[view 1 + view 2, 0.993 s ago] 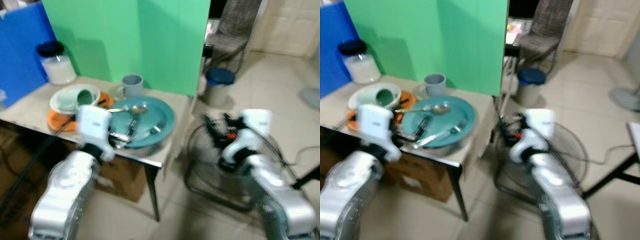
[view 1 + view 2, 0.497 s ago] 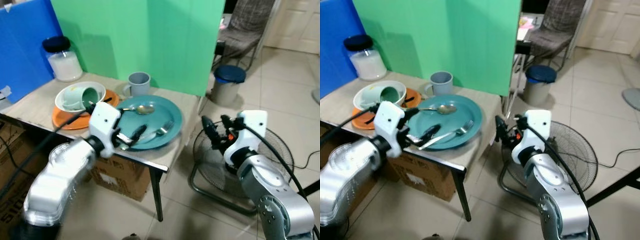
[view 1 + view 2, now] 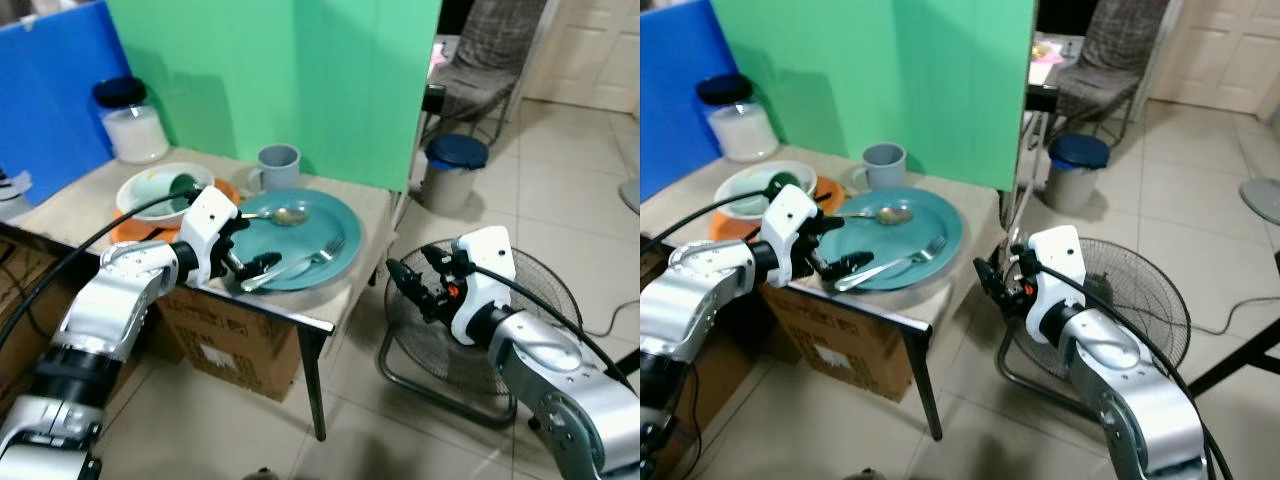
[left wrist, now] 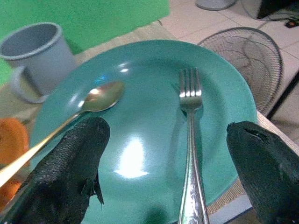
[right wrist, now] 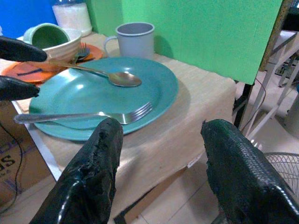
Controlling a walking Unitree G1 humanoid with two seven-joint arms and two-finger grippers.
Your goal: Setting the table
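Observation:
A teal plate (image 3: 322, 236) lies on the small table (image 3: 375, 215) with a fork (image 4: 189, 135) and a spoon (image 4: 98, 96) on it. Behind it stands a grey mug (image 3: 277, 166). A white bowl (image 3: 148, 194) holding a tipped green cup rests on an orange plate (image 3: 128, 230) to the left. My left gripper (image 3: 249, 246) is open at the plate's near left rim, its fingers (image 4: 70, 161) straddling the fork handle without touching it. My right gripper (image 3: 410, 276) is open, off the table's right side, pointing at the plate.
A lidded white jar (image 3: 130, 122) stands at the table's back left, before blue and green boards (image 3: 280, 80). A cardboard box (image 3: 225, 340) sits under the table. A floor fan (image 3: 500, 315) lies below my right arm. A blue-lidded bin (image 3: 455, 168) and a chair (image 3: 490, 60) stand behind.
The camera has steadied and shifted. My left arm has stretched forward, bringing its open gripper over the plate's near rim. My right gripper has dropped a little beside the table.

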